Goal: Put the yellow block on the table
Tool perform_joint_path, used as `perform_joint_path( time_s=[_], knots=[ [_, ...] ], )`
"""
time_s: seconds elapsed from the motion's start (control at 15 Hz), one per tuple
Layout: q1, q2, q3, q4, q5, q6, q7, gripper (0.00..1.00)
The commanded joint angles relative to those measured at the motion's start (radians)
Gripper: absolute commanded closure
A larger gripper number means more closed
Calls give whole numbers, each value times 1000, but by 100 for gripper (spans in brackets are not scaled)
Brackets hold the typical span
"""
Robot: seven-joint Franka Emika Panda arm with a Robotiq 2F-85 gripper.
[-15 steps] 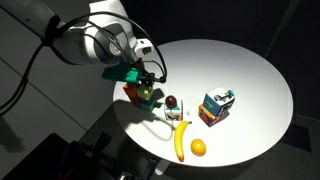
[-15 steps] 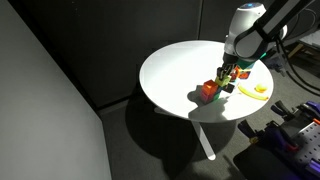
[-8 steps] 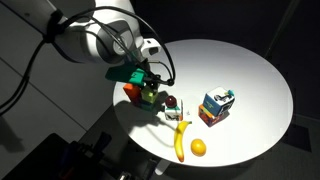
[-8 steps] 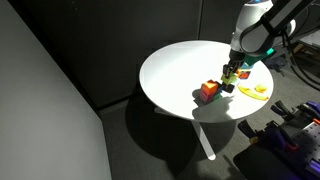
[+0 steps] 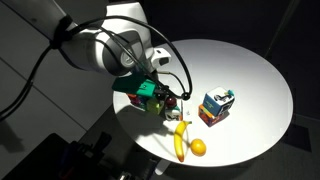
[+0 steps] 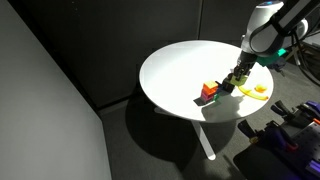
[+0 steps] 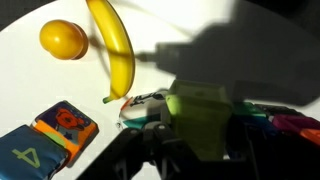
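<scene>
In the wrist view my gripper (image 7: 200,142) is shut on the yellow block (image 7: 198,110), a pale yellow-green block that fills the space between the dark fingers. It hangs over the white table (image 7: 40,95), near the banana's tip. In both exterior views the gripper (image 5: 170,100) (image 6: 232,82) is low over the table (image 5: 245,65) (image 6: 175,65), just beside a cluster of red and green blocks (image 5: 143,92) (image 6: 208,92). The block itself can be made out in those views.
A banana (image 5: 181,140) (image 7: 115,50) and an orange fruit (image 5: 198,148) (image 7: 62,40) lie near the table edge. A pile of coloured printed blocks (image 5: 215,106) (image 7: 55,135) stands near the table's middle. A small dark round object (image 5: 171,103) sits by the gripper.
The arm has moved away from the red and green block cluster toward the banana, carrying the yellow block with it.
</scene>
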Motion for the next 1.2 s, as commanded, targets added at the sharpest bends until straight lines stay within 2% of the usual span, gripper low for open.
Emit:
perform_joint_path(
  time_s=[0.0, 0.27, 0.8, 1.13],
  knots=[
    [-37, -27, 11, -39, 6, 5, -55, 73],
    [-32, -14, -3, -62, -17, 28, -62, 73],
    [55, 44, -84, -74, -133, 116, -9, 73],
    [100, 86, -121, -70, -148, 160, -6, 73]
  ],
)
